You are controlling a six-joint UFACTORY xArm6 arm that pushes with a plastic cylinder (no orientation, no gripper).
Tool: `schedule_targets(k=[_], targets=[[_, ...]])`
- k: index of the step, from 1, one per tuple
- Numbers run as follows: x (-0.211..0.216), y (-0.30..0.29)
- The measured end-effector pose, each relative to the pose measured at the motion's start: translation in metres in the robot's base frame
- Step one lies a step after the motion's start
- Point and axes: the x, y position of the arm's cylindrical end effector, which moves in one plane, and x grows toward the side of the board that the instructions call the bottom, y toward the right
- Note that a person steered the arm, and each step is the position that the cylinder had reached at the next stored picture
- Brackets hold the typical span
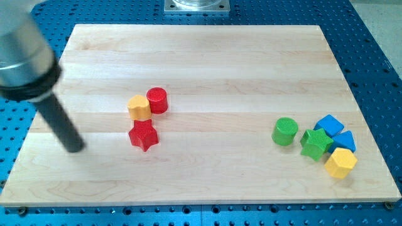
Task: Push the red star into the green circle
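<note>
The red star [143, 135] lies left of the board's middle. The green circle [285, 131] stands far off at the view's right, with open board between them. My tip [75, 148] rests on the board at the view's left, well to the left of the red star and slightly lower, not touching any block. The rod slopes up to the view's top left.
A yellow heart [139, 108] and a red cylinder [157, 100] sit just above the red star. Right of the green circle lie a green star [315, 143], two blue blocks [329, 124] [345, 141] and a yellow hexagon [341, 162]. The wooden board [201, 56] lies on a blue perforated table.
</note>
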Motion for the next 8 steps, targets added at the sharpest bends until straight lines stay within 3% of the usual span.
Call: schedule_targets(k=[2,3,7,8], targets=[[-0.022,0.153],[-0.057,0.186],[-0.028,0.298],[-0.061,0.303]])
